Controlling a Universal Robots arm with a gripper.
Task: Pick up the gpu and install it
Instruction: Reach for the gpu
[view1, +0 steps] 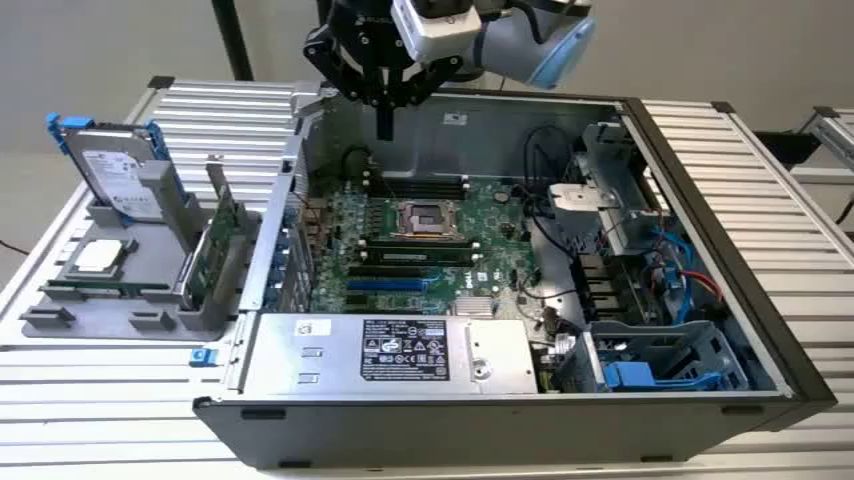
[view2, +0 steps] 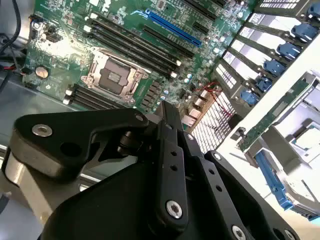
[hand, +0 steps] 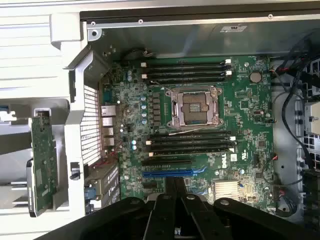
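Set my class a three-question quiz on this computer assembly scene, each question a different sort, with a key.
1. True or false: the gripper holds the gpu.
2. The gpu stands in: A the grey holder outside the case; B the blue slot; C the drive cage.
3. Fill in: the motherboard's processor socket is ____.
Key: 1 false; 2 A; 3 empty.

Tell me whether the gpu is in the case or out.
Out. The gpu stands upright in the grey holder beside the open case; the blue motherboard slot is empty.
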